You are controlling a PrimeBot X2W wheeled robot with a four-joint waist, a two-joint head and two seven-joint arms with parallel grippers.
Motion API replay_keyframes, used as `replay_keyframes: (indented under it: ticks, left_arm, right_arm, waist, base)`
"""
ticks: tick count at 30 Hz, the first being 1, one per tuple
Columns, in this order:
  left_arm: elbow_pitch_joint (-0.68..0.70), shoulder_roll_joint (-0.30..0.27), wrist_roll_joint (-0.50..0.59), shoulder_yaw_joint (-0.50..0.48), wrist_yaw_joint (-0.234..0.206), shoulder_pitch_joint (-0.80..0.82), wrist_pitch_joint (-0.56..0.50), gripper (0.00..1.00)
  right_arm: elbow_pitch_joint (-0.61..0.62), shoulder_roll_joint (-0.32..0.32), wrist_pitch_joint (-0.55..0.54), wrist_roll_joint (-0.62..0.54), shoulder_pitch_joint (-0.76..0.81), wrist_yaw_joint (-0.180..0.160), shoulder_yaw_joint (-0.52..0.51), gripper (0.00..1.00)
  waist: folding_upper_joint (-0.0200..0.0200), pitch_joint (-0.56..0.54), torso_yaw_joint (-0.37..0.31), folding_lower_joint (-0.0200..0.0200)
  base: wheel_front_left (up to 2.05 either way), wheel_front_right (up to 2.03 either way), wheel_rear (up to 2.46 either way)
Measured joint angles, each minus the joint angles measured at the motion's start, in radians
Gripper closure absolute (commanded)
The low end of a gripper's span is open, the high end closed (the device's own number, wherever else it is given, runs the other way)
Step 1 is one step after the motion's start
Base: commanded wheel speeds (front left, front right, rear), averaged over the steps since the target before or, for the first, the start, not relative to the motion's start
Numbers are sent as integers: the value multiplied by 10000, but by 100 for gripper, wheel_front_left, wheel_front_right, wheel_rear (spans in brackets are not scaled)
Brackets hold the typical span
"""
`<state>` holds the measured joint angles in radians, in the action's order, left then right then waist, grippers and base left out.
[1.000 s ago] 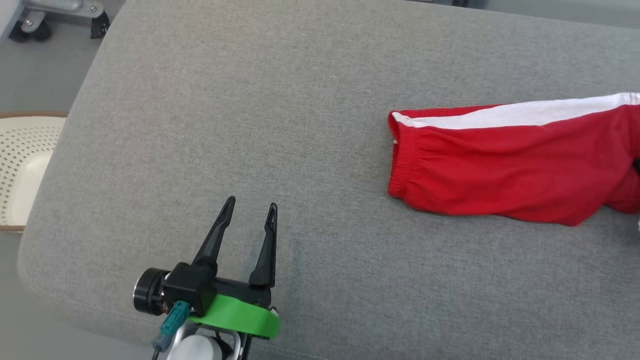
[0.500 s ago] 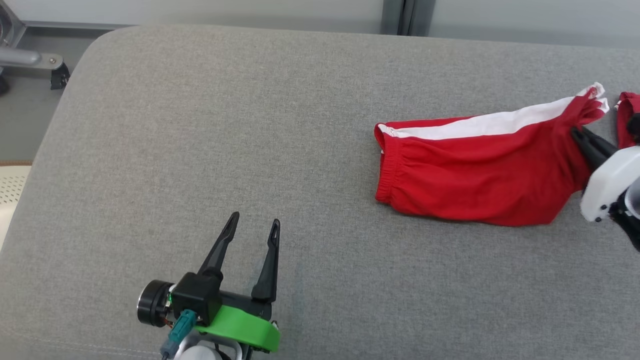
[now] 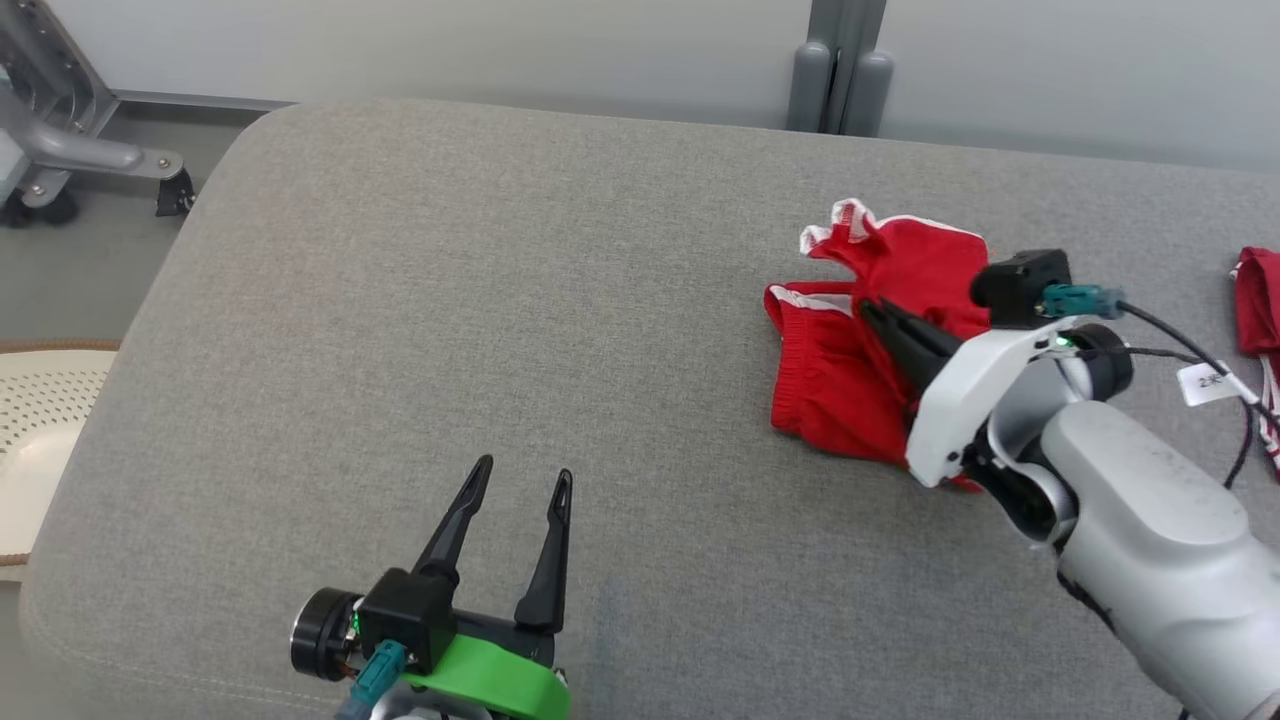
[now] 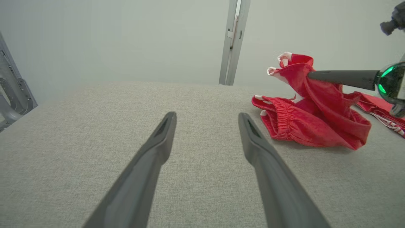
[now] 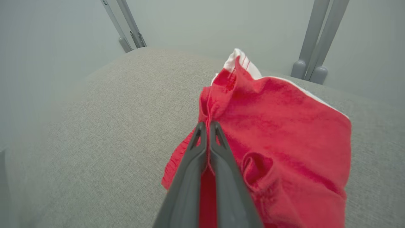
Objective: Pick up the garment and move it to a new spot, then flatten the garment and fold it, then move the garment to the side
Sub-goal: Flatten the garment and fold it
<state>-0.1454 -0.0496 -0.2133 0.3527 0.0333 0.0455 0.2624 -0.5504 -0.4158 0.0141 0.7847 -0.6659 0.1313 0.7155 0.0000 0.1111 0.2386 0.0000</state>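
Head view: left gripper [image 3: 526,468] hovered, fingers apart, over the grey cushion [image 3: 450,280]; right of centre the red garment [image 3: 830,390] lay bunched, one fold clamped by the right gripper [image 3: 872,310], a thin hold liable to slip under drag.

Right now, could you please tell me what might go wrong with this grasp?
The right gripper pinches only a thin fold of the red shorts, which could slip free. The waistband lies on the cushion and may drag and bunch. Another red garment near the cable might snag.
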Motion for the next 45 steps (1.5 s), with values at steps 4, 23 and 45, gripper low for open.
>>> replay_keyframes:
  ticks: [4, 23, 45]
  left_arm:
    - [33, 0, -90, 13, -71, 3, 0, 0]
    - [307, 0, -182, -535, -332, -303, 0, 0]
    - [2027, 2, 462, -2307, -1041, -2871, 0, 0]
  right_arm:
    - [8, 874, 81, 29, 83, 0, 13, 0]
    - [1195, -180, 2268, -336, 2592, -6, -2228, 0]
    - [4251, 1929, 2477, -4589, 7154, -6, -5438, 0]
  waist:
    - [0, 88, 119, 0]
    - [0, -164, -951, 0]
    - [0, -1762, -1918, 0]
  base:
    - [0, 0, 0]
    - [0, 0, 0]
    - [0, 0, 0]
